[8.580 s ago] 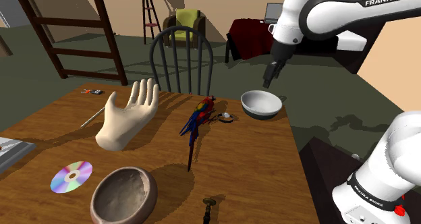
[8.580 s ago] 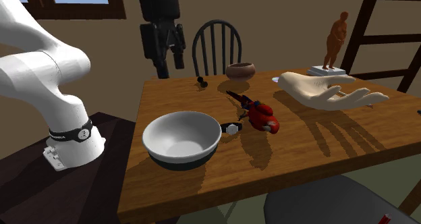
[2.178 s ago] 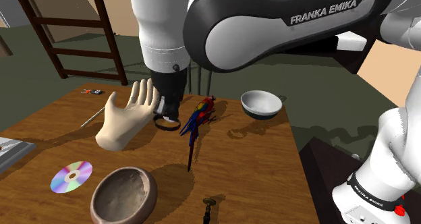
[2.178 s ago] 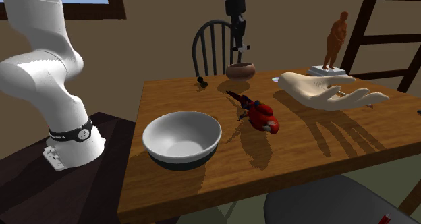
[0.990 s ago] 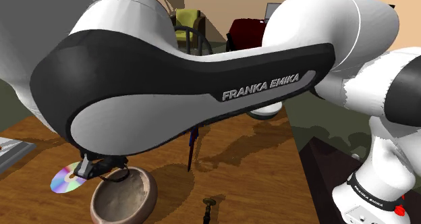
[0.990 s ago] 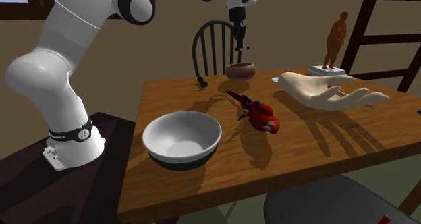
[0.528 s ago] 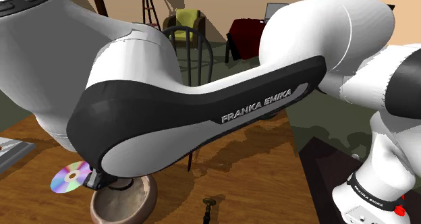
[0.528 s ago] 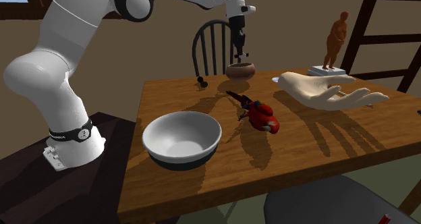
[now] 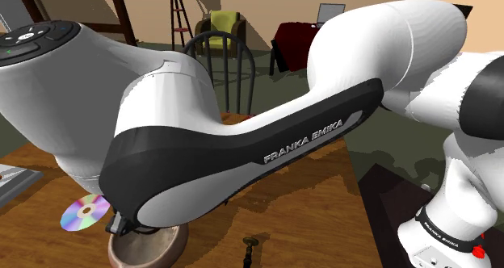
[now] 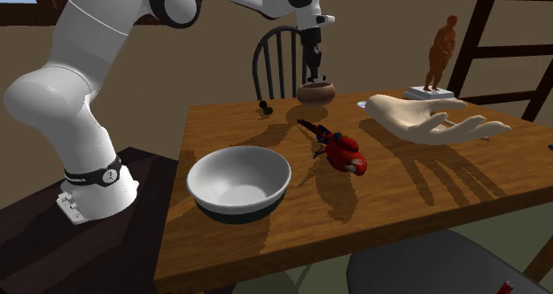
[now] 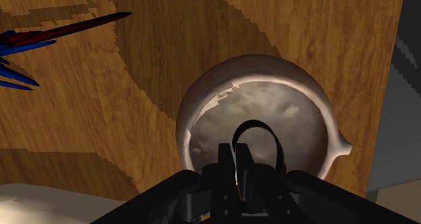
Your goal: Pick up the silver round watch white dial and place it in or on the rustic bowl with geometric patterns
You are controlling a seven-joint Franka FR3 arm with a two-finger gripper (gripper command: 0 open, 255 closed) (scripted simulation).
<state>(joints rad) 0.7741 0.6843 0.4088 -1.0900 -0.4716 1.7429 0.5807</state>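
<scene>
Hanging over the hollow of the brown rustic bowl (image 11: 297,115), the watch (image 11: 249,124) shows as a black strap loop projecting past the fingertips. The tool (image 11: 236,167) is closed almost to meeting and is clamped on the watch. The rustic bowl stands near the desk (image 10: 399,186) edge, beside a shiny disc (image 9: 85,212). A red parrot figure (image 10: 344,152) and a white bowl (image 10: 237,181) lie well apart from it.

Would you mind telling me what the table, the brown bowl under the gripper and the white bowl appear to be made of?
The table looks like wood: brown grain streaks, slight sheen. The brown bowl is probably earthenware or stone, matte, with a mottled grey-brown inside and a chipped-looking rim. The white bowl seems glazed ceramic: smooth, plain white inside, dark outside.
</scene>
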